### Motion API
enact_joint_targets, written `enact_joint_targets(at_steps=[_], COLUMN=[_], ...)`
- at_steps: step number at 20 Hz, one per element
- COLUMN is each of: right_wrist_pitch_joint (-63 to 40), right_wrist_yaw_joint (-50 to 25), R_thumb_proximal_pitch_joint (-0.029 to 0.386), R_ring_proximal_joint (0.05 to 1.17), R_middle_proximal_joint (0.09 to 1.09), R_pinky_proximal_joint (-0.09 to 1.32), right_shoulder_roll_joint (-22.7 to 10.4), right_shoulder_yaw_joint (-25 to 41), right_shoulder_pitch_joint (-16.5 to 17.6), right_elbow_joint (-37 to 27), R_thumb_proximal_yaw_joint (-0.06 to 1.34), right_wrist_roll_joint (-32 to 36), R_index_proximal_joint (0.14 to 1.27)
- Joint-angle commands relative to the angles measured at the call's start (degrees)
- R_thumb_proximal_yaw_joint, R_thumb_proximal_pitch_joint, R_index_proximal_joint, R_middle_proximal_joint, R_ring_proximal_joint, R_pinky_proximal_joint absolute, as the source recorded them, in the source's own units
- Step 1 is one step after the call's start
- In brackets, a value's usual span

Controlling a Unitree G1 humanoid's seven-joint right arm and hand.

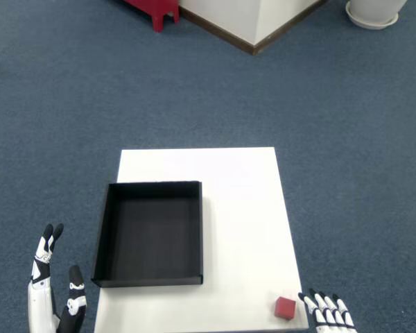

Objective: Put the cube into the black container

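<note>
In the head view, a white worktop is seen standing on blue carpet. A black container is set on the left half of the worktop, its left wall along the worktop's left edge and its near wall a little short of the near edge; its inside is seen to be empty. A small red cube is found at the near right corner of the worktop, resting flat on the surface, well apart from the container.

The right hand is seen at the bottom of the frame, just off the near right corner. Only the fingertips are shown, spread apart and wrapped around nothing. The nearest fingertip is placed just beside the cube's right side; whether it touches cannot be told.

The left hand is shown beyond the near left corner, over the carpet, with fingers pointing upward and nothing held.

At the top of the frame a red object, a white wall corner with a brown baseboard and a white round base are partly visible.
</note>
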Motion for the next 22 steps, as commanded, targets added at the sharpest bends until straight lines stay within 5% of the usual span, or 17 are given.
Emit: enact_joint_targets(at_steps=[1, 22], right_wrist_pitch_joint=[0.5, 2.5], right_wrist_yaw_joint=[-0.1, 3.8], R_thumb_proximal_pitch_joint=[-0.013, -0.006], R_ring_proximal_joint=[0.2, 0.22], R_middle_proximal_joint=[0.17, 0.18], R_pinky_proximal_joint=[0.03, 0.03], right_shoulder_roll_joint=[-0.8, 0.4], right_shoulder_yaw_joint=[-0.6, -0.8], right_shoulder_pitch_joint=[-1.0, -2.1], right_elbow_joint=[0.5, 0.0], R_thumb_proximal_yaw_joint=[0.62, 0.62], right_wrist_roll_joint=[1.4, 1.7], R_index_proximal_joint=[0.3, 0.34])
